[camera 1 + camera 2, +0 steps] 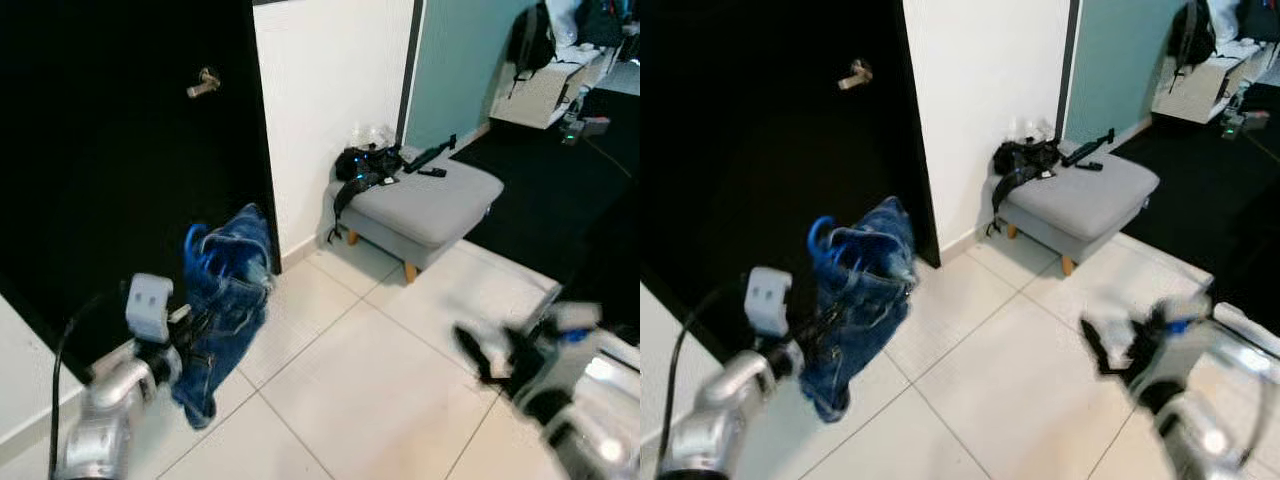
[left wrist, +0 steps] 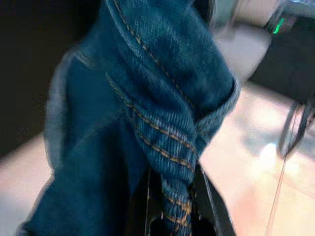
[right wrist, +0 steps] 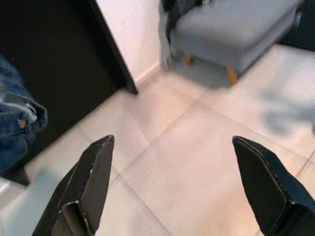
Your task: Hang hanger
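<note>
1. Head views. My left end effector [image 1: 190,325] is raised in front of the dark door [image 1: 120,180] and carries a pair of blue jeans [image 1: 225,300] draped over a blue hanger [image 1: 192,243]. The hook of the hanger rises above the denim. I judge the load is held high and forward so that the hook can reach a support, probably the door handle [image 1: 204,83], which sits well above the hook.

2. Head views, right side. My right end effector [image 1: 1110,350] hovers low over the tiled floor [image 1: 370,380], well apart from the jeans and carrying nothing. It looks held clear so that it does not foul the left arm. A grey ottoman [image 1: 425,205] with a black bag [image 1: 362,165] on it stands beside the white wall.

3. Left wrist view. Folded denim crosses directly over my fingers [image 2: 209,206], which close narrowly on the jeans. The hanger itself is hidden under the cloth here.

4. Right wrist view. My two fingers [image 3: 88,182] stand wide apart over bare tile, with the jeans [image 3: 17,128] at the edge by the door.
</note>
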Controlling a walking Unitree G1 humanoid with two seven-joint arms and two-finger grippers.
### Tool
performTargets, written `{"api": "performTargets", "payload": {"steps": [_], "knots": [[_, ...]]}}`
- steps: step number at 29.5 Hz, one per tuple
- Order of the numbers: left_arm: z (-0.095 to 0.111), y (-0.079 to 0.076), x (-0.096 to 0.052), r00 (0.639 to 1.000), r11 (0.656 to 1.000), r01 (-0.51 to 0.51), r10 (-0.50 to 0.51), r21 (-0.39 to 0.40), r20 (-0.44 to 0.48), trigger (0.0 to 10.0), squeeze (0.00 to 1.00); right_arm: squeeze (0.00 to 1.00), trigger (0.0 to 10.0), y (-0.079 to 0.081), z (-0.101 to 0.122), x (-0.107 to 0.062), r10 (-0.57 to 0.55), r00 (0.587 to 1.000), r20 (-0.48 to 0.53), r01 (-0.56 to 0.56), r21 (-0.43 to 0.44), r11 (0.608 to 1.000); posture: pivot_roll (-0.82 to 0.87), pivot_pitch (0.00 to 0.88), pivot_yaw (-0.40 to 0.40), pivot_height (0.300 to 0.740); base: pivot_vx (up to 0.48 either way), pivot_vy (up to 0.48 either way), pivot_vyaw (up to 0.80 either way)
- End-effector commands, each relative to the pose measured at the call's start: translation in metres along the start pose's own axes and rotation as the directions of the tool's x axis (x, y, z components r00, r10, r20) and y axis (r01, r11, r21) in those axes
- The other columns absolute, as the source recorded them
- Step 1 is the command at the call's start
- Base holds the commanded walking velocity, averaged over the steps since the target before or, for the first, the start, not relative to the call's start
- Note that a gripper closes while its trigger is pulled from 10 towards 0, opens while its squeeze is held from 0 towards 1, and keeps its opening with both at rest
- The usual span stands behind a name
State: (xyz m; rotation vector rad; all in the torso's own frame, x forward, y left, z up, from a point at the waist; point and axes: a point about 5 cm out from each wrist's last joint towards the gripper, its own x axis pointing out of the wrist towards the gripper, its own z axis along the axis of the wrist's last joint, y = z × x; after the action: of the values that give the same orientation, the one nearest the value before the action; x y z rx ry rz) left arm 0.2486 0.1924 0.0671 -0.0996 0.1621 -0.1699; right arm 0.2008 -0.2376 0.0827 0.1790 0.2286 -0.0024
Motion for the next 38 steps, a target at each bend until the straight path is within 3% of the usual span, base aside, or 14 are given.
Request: {"api": "performTargets", "payload": {"steps": [1, 5, 9, 17, 24, 38], "knots": [[0.014, -0.003, -0.002, 0.997, 0.998, -0.040, 0.037, 0.045, 0.066, 10.0, 0.00, 0.00, 10.0, -0.003, 0.016, -0.003, -0.064, 0.995, 0.080, 0.069, -0.061, 0.996, 0.01, 0.078, 0.007, 0.740, 0.000, 0.000, 0.00], [0.013, -0.011, -0.010, 0.993, 0.995, -0.090, 0.088, 0.035, 0.077, 10.0, 0.00, 0.00, 10.0, -0.005, 0.018, -0.015, -0.137, 0.985, 0.106, 0.150, -0.119, 0.982, 0.02, 0.098, 0.005, 0.740, 0.000, 0.000, 0.00], [0.015, -0.012, -0.010, 0.992, 0.995, -0.097, 0.095, 0.027, 0.082, 10.0, 0.00, 0.00, 10.0, -0.004, 0.015, -0.016, -0.154, 0.984, 0.090, 0.164, -0.114, 0.980, 0.02, 0.098, 0.010, 0.740, 0.000, 0.000, -0.38], [0.028, -0.029, -0.008, 0.992, 0.997, 0.032, -0.041, 0.074, 0.121, 10.0, 0.00, 0.00, 10.0, -0.003, 0.015, -0.016, -0.179, 0.979, 0.098, 0.185, -0.049, 0.982, 0.00, 0.107, 0.014, 0.740, 0.000, 0.000, -0.76], [0.034, -0.049, -0.006, 0.978, 0.974, 0.155, -0.174, 0.162, 0.111, 10.0, 0.00, 0.00, 10.0, -0.001, 0.016, -0.017, -0.193, 0.976, 0.102, 0.197, -0.039, 0.980, 0.00, 0.105, 0.014, 0.740, 0.000, 0.000, -0.77], [0.034, -0.052, -0.005, 0.981, 0.974, 0.137, -0.159, 0.179, 0.114, 10.0, 0.00, 0.00, 10.0, 0.000, 0.016, -0.016, -0.195, 0.975, 0.103, 0.199, -0.037, 0.979, -0.01, 0.102, 0.016, 0.740, 0.000, 0.000, -0.77]]}}
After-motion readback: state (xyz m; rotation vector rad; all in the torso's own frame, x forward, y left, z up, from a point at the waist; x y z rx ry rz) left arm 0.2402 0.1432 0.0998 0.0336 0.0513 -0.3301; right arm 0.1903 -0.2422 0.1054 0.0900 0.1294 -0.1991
